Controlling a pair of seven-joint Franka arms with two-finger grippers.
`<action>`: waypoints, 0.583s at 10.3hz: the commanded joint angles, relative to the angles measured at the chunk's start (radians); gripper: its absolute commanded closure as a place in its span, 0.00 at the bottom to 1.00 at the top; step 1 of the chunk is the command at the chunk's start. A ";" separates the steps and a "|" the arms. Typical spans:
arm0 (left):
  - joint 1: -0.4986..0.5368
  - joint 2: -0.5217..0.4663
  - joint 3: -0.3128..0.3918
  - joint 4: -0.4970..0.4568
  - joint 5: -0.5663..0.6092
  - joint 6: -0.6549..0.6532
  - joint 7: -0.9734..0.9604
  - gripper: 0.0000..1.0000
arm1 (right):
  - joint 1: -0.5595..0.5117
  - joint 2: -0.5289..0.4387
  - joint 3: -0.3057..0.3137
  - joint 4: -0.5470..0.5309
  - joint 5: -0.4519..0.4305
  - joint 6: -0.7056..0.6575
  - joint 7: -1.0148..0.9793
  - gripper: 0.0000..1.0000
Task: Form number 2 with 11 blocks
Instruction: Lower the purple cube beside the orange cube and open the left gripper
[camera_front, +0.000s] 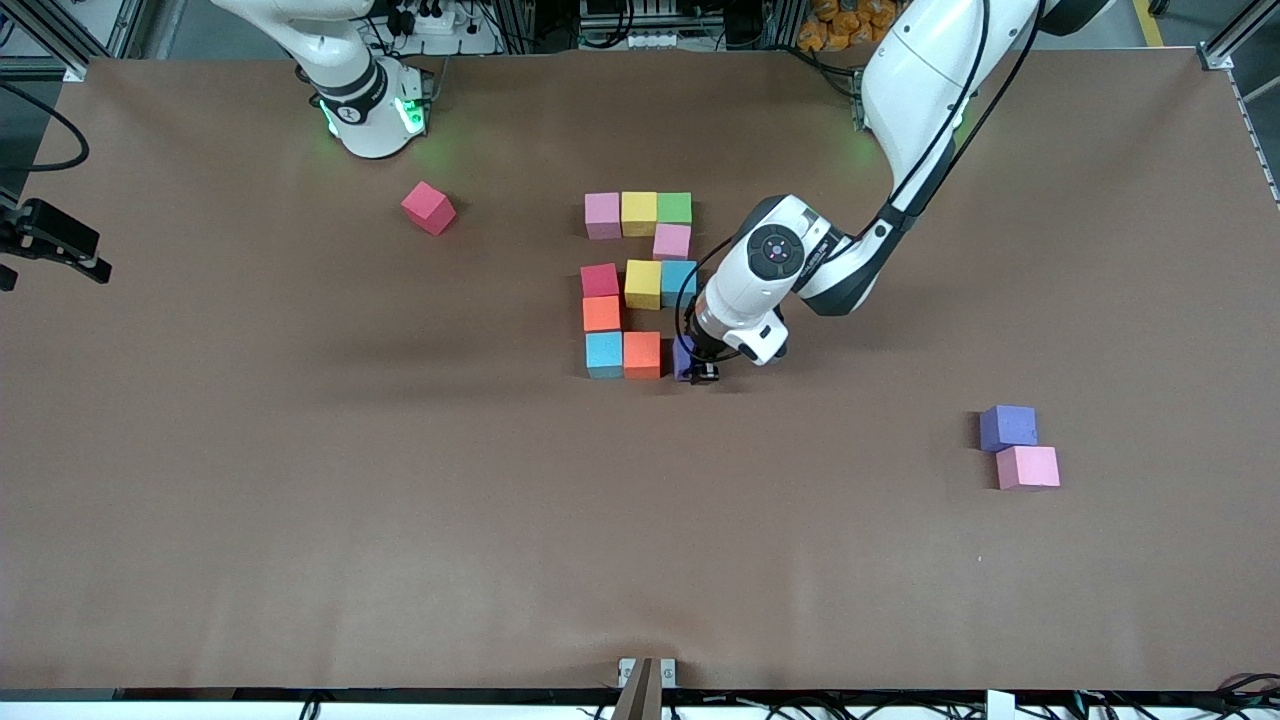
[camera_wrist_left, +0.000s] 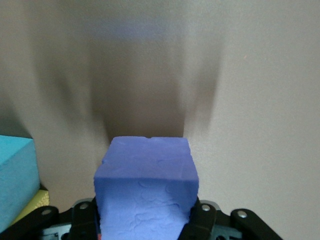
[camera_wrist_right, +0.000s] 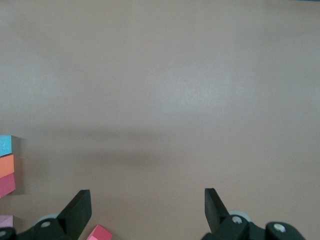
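Note:
The number 2 stands in mixed-colour blocks mid-table: pink (camera_front: 602, 215), yellow (camera_front: 639, 212) and green (camera_front: 674, 208) in the row nearest the bases, then a pink block (camera_front: 671, 241). Below come red (camera_front: 599, 280), yellow (camera_front: 642, 283) and light blue (camera_front: 678, 282), then orange (camera_front: 601, 313), then light blue (camera_front: 604, 354) and orange (camera_front: 641, 354). My left gripper (camera_front: 697, 370) (camera_wrist_left: 146, 220) is shut on a purple block (camera_front: 684, 358) (camera_wrist_left: 147, 190), low at the table beside that last orange block. My right gripper (camera_wrist_right: 147, 210) waits open and empty above bare table.
A loose red block (camera_front: 428, 208) (camera_wrist_right: 97, 234) lies toward the right arm's end, close to its base. A purple block (camera_front: 1007, 427) and a pink block (camera_front: 1027, 467) sit together toward the left arm's end, nearer the front camera. Brown table (camera_front: 300, 500) lies all round.

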 joint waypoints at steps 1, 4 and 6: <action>-0.024 0.030 0.011 0.040 -0.004 0.009 -0.016 0.56 | -0.008 0.001 0.007 0.004 0.011 -0.006 0.008 0.00; -0.027 0.042 0.011 0.058 -0.005 0.009 -0.016 0.52 | -0.008 0.001 0.007 0.006 0.011 -0.006 0.008 0.00; -0.033 0.059 0.011 0.069 -0.005 0.009 -0.016 0.42 | -0.008 0.001 0.007 0.006 0.011 -0.006 0.008 0.00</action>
